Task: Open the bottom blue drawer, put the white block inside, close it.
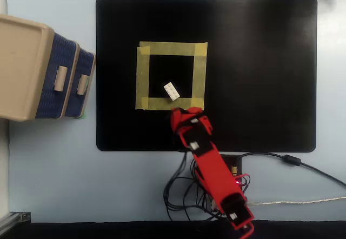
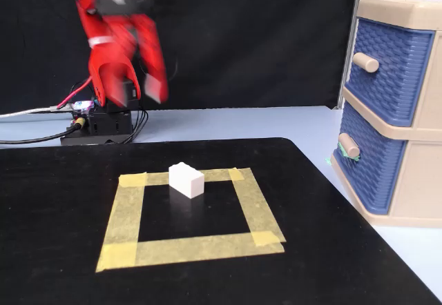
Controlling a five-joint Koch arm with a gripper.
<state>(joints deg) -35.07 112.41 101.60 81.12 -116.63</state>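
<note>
Open mat [image 2: 62, 201] all around the white block [image 2: 186, 180], reachable from every side (only flat tape [image 2: 124, 219] nearby). Bare worktop [image 1: 54, 163] before the bottom blue drawer [image 2: 369, 170], handle unobstructed.

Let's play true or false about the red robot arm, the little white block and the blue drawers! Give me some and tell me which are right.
1. The small white studded block lies inside the yellow tape square. True.
2. The red gripper is holding the block. False: it hangs in the air, apart from it.
3. The bottom dark blue woven drawer is pulled wide open. False: it looks closed.
4. The beige cabinet stands beside the black mat. True.
5. The gripper's jaws are spread apart. True.
</note>
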